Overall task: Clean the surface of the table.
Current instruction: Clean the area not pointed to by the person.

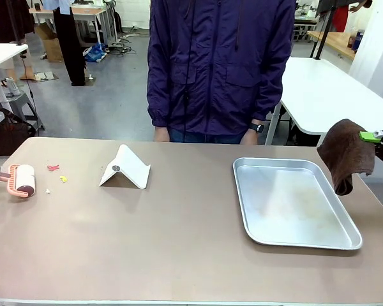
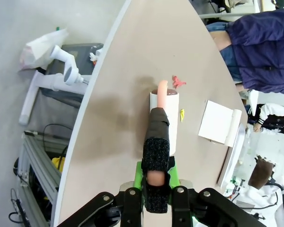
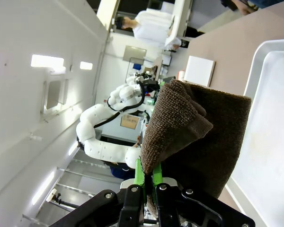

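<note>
The brownish table (image 1: 147, 255) holds small scraps: a red one (image 1: 53, 167), a yellow one (image 1: 63, 179) and a white one (image 1: 47, 190) near its left end. My left gripper (image 2: 156, 182) is shut on the black-wrapped handle of a pink lint roller (image 1: 23, 180), whose white roll (image 2: 164, 120) rests on the table just left of the scraps. At the right edge, my right gripper (image 3: 146, 182) is shut on a dark brown cloth (image 1: 346, 154), which hangs in the air beside the silver tray (image 1: 345, 240).
A folded white card stand (image 1: 126, 168) sits left of centre. The silver tray (image 3: 255, 66) lies empty on the right half. A person in a purple jacket (image 1: 220, 64) stands at the far side, hands at the table's edge.
</note>
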{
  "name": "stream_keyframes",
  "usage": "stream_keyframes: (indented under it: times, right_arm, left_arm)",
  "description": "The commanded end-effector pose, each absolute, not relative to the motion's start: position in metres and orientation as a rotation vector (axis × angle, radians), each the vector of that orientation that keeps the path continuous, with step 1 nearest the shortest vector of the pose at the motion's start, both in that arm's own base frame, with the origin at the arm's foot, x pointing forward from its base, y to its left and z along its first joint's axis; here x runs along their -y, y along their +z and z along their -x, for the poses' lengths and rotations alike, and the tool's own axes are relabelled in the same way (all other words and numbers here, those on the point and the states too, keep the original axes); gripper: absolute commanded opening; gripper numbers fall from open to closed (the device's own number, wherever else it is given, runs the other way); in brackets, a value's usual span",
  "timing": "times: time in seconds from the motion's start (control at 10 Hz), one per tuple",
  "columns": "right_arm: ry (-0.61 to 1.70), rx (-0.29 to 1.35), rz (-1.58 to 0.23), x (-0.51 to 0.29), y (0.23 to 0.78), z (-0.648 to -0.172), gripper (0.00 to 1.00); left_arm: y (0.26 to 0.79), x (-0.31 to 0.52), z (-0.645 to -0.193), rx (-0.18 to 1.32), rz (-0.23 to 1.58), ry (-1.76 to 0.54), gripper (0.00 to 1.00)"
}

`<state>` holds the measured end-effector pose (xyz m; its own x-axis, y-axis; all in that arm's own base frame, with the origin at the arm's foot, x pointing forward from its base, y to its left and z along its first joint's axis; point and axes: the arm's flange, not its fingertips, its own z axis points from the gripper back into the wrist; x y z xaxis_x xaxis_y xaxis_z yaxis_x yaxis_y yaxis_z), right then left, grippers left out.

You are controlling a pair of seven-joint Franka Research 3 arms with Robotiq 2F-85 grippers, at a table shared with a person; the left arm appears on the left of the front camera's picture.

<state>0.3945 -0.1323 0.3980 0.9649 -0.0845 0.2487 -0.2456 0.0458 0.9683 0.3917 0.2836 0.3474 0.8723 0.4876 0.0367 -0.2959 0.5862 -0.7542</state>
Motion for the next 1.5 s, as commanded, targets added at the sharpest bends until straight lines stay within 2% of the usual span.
stream_keyframes:
  times: [0.0,0.6,1.4]
  right_arm:
    - [0.148,0.283,-1.542,0.132,0.400,-0.395,0.07]
    - [0.148,0.283,-1.542,0.132,0.400,-0.395,0.07]
    - [0.148,0.283,-1.542,0.132,0.400,-0.395,0.07]
  left_arm:
    - [0.328,-0.274,-0.406,0.186,0.815,0.480,0.02]
    - [0.323,-0.227,-0.438,0.133,0.860,0.439,0.02]
    - [0.333,-0.175,-0.459,0.155,0.940,0.350,0.02]
